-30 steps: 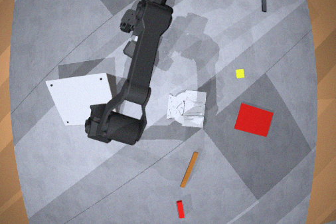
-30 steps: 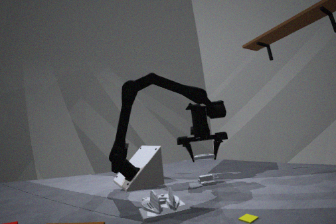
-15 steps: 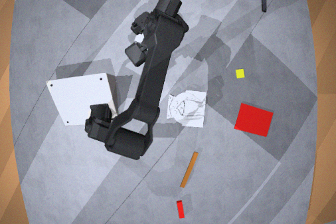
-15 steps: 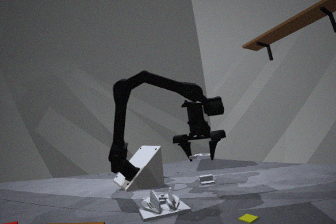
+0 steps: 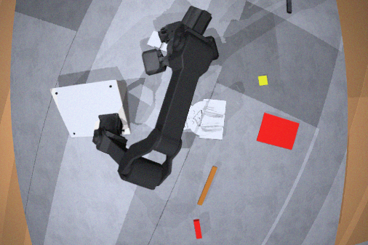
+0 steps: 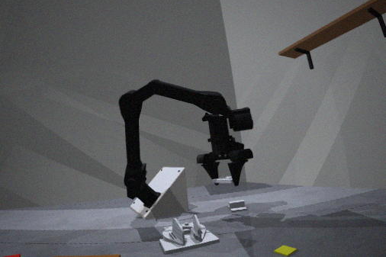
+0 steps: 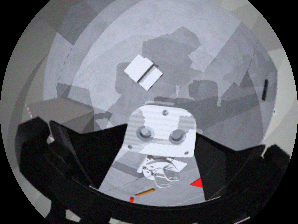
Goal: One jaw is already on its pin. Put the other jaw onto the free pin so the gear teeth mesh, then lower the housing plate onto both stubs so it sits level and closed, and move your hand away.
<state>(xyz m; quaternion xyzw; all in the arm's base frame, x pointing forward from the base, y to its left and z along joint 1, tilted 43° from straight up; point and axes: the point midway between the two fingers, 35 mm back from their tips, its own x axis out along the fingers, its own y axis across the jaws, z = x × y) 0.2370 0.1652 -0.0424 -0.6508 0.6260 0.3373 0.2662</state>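
The white housing plate (image 6: 223, 180) (image 7: 161, 145) is gripped between the fingers of my gripper (image 6: 226, 181) (image 7: 160, 132), high above the table. Its two large round recesses show in the wrist view. The white base (image 5: 220, 129) (image 6: 168, 248) lies on the table, off to one side of the held plate and well below it. Two white jaws stand on the base, one jaw (image 6: 178, 232) and the other jaw (image 6: 197, 229) side by side with a gap between their upright parts. Whether their teeth mesh, and the pins beneath them, I cannot tell.
A small white stepped stand (image 6: 237, 206) (image 7: 137, 69) is on the table beyond the base. A large white slanted block (image 5: 84, 107) (image 6: 169, 177) is at the arm's foot. A red sheet (image 5: 278, 131), yellow square (image 5: 262, 80), orange bar (image 5: 207, 185), small red block (image 5: 198, 230) and black bar (image 5: 289, 1) lie around.
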